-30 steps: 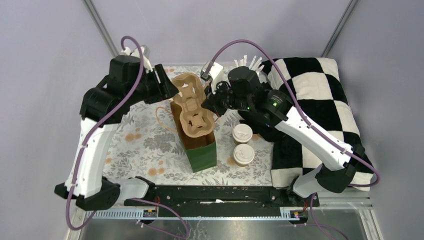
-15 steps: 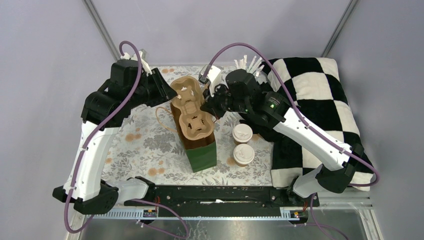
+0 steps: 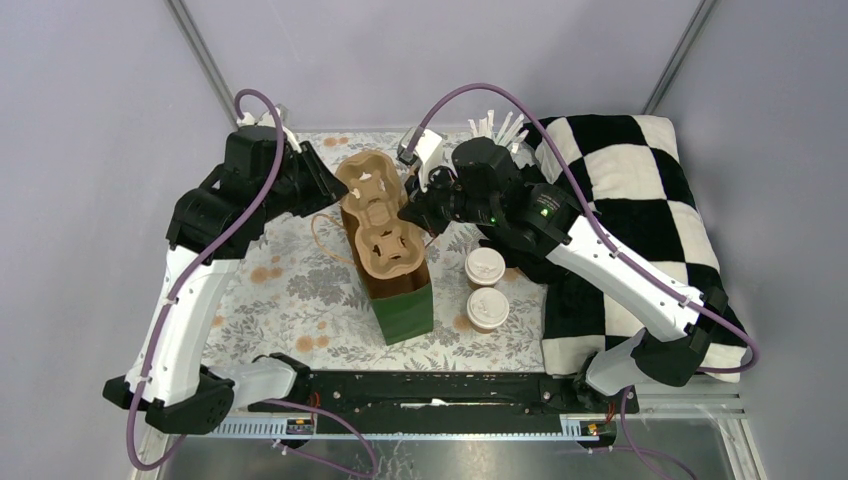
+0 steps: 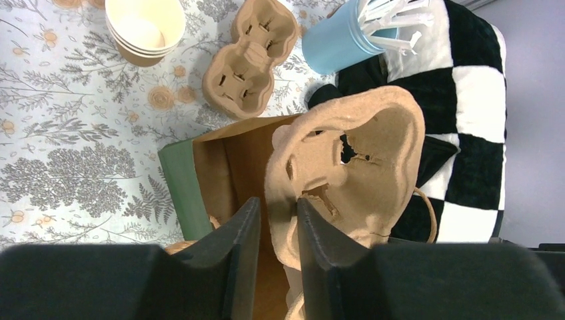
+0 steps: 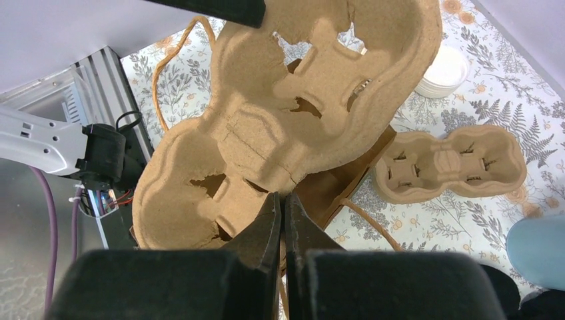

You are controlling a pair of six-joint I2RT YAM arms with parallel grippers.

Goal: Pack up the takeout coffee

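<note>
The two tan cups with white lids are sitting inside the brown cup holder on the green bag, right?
No. The top view shows the two tan paper cups with white lids standing on the flowered tablecloth, beside that brown moulded-pulp holder.

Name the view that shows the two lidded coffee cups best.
Top external: the far lidded cup and near lidded cup stand unobstructed beside the green bag. Neither wrist view shows them.
</note>
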